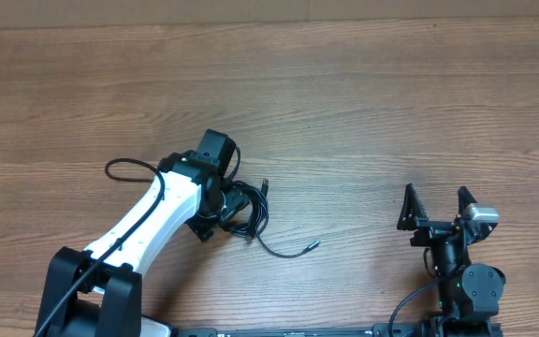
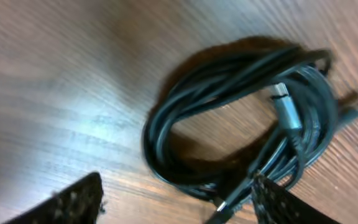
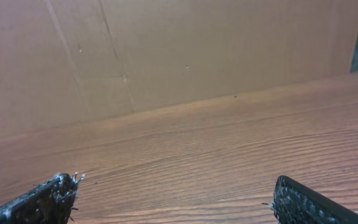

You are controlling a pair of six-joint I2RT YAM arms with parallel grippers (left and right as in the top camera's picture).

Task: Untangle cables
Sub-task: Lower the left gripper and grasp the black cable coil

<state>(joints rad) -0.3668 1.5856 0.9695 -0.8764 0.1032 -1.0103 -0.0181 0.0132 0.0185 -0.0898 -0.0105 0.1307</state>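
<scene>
Table (image 1: 344,94) is wood-grain laminate, brown and smooth, bare apart from the cables (image 1: 246,211) and my two arms. A plain cardboard wall (image 3: 166,50) stands along the far edge.

The cables lie left of centre, right under my left wrist. They are thin black glossy cords wound in a loose oval coil with several strands overlapping. One silvery plug (image 2: 284,102) lies across the coil's right side. One loose end (image 1: 288,251) trails off toward the right and ends in a small plug tip on the table.

My left gripper (image 2: 179,202) stands wide, with rough black pads either side of the coil's near edge. The right pad (image 2: 278,202) overlaps a strand; I can't tell if it touches. Nothing is gripped.

My white left arm (image 1: 148,220) covers part of the coil from above, and its own thicker black wire (image 1: 124,167) loops out beside it.

My right gripper (image 1: 435,201) is spread wide and empty, well apart from the cables, at the table's near right.
</scene>
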